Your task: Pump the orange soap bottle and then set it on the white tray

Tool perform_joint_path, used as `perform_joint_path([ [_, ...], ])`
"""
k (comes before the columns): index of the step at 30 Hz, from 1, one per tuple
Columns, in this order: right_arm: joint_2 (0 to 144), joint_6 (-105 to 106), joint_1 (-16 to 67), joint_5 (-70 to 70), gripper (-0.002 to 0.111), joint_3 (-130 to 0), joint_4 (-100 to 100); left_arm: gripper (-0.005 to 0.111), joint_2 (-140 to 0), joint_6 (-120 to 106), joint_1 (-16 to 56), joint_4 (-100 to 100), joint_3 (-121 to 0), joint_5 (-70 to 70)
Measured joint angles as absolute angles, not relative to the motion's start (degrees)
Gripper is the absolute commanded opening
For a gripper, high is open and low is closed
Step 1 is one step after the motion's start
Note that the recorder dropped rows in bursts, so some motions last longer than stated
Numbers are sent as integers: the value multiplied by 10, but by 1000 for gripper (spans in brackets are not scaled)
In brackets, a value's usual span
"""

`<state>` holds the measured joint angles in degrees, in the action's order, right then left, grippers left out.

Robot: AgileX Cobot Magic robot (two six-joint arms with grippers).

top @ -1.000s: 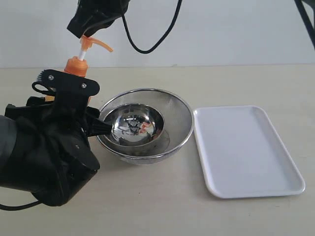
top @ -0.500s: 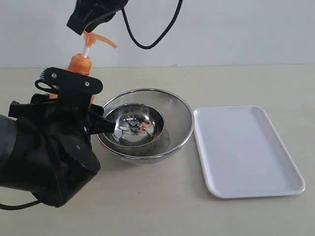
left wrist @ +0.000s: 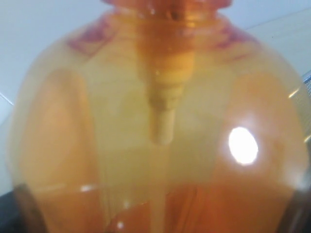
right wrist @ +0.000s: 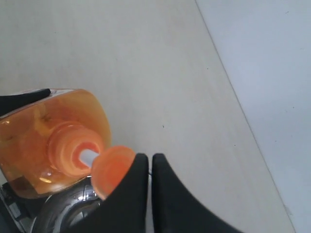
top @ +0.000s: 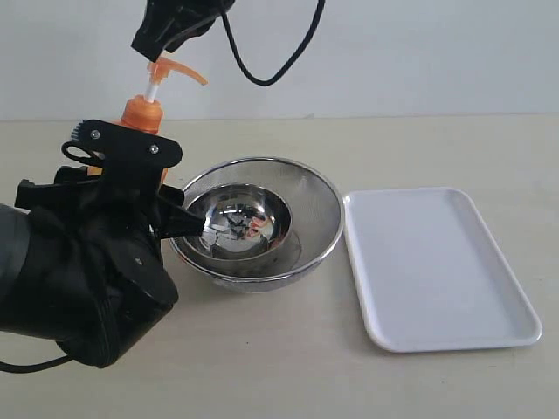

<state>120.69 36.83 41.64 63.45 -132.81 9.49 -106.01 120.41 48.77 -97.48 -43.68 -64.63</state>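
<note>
The orange soap bottle [top: 140, 113] stands upright at the left, next to the bowls, and my left gripper [top: 127, 153] is shut on its body, hiding most of it. Only the orange cap, white stem and pump head [top: 175, 72] rise above the fingers. The bottle [left wrist: 160, 121] fills the left wrist view. My right gripper [top: 155, 45] reaches across from above, shut, its tips just over the back of the pump head. In the right wrist view the shut right gripper [right wrist: 149, 158] lies against the pump head [right wrist: 109, 170] above the bottle [right wrist: 53, 136]. The white tray [top: 437, 266] lies flat at the right.
Two nested steel bowls [top: 323, 196] sit between the bottle and the tray, with the pump spout pointing over them. A black cable [top: 262, 78] hangs from the right arm above the bowls. Bare tabletop [top: 288, 367] runs along the front.
The right gripper has lifted and shifted slightly right above the pump head. The pump head and cap sit about as high as before. The left gripper keeps its hold.
</note>
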Motion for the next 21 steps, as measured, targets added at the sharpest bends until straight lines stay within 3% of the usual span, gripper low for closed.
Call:
perform_joint_path([
  [21, 1215, 366, 416, 652, 0, -1328, 126, 5, -1060, 1204, 488, -976, -437, -638],
])
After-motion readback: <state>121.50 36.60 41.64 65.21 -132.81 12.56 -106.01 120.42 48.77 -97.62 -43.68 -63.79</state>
